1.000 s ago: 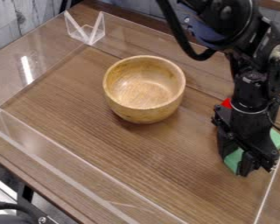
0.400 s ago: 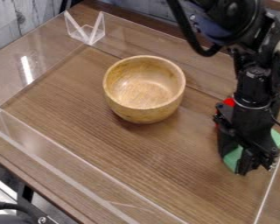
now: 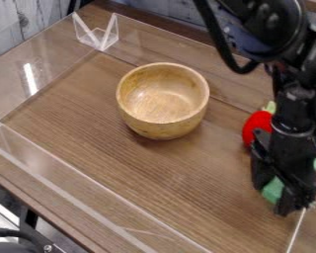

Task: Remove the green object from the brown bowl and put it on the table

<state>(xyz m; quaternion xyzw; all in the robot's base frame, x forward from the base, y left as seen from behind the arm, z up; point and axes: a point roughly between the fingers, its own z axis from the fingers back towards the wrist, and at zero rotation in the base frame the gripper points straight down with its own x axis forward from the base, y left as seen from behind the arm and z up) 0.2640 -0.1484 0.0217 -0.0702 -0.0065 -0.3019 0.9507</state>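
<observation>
1. We see the black end effector low over the right side of the wood-grain tabletop, near the right edge of the view.
2. We cannot tell whether its fingers are spread or pressed together, since the dark fingers overlap one another and the green thing beneath them.
3. We find the mint-green block directly under and around the end effector, partly hidden by it. It lies outside the bowl, on the right side of the scene; we cannot tell whether the fingers touch it.
4. We see the round light-brown wooden bowl well apart from the end effector, up and to the left of it in the view. Its thick rim faces up, and it sits upright on the tabletop.
5. We make out the red strawberry-like object just above and slightly left of the end effector in the view, partly covered by dark parts of the arm.
6. We see the black robot arm reaching in from the top of the view, above the end effector.
7. We notice a small clear plastic piece far up and left of the end effector, beyond the bowl, at the edge of the tabletop.
</observation>
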